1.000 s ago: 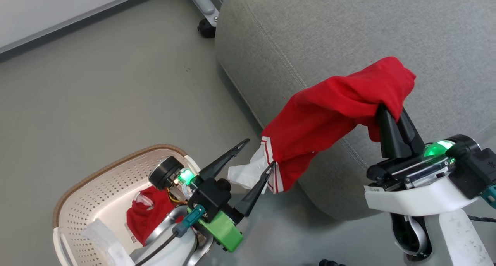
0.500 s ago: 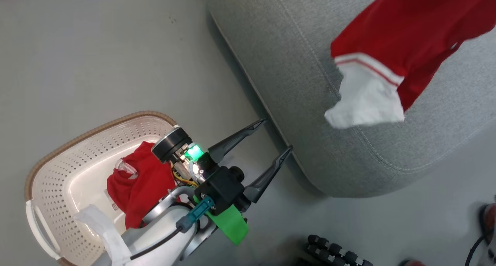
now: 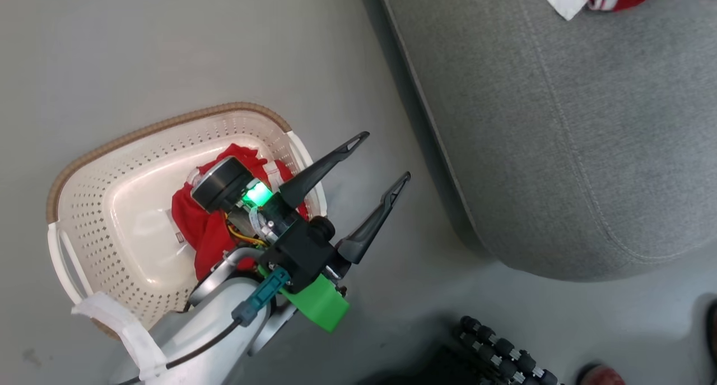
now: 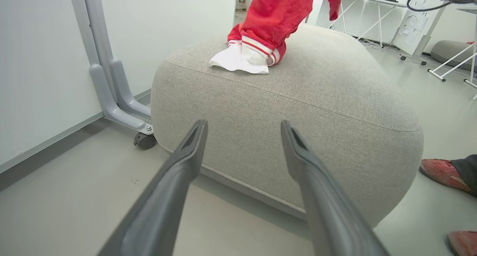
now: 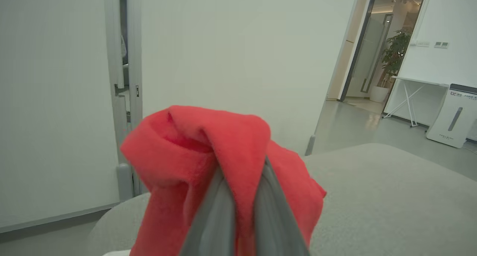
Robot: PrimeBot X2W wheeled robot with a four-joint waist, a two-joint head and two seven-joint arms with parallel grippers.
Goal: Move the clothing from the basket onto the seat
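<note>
Clothing (image 5: 208,136) of soft red fabric is clamped in the right pincer (image 5: 241,174), whose two grey fingers press together with a fleecy-looking fold bunched over their tips. That grip is plain in the right wrist view. The left wrist view adds what that one hides. The garment hangs down from twelve o'clock, and its lower end, a white panel edged with red and white stripes, rests on top of the seat (image 4: 298,99). The head view catches that white corner and striped hem between one and two o'clock.

A second garment (image 3: 196,228), also red, sits crumpled in the basket (image 3: 101,205) at nine o'clock in the head view, partly behind the left arm's wrist. The left pincer (image 3: 385,156) is released. Its long, dark, tapered fingers are spread wide around nothing and point toward one o'clock over the grey floor (image 3: 168,49) between basket and seat.

A small sticker (image 3: 179,237) lies inside the basket beside that garment, its print too small to read. A white appliance (image 5: 452,114) at three o'clock in the right wrist view carries a small logo, also unreadable.

The basket is cream plastic, oval, and pierced with rows of holes under a brown woven-look rim, with a white handle (image 3: 61,256). The seat is grey woven fabric, rounded, with a stitched seam. A person's red shoe (image 4: 443,172) stands on the floor just below three o'clock in the left wrist view.
</note>
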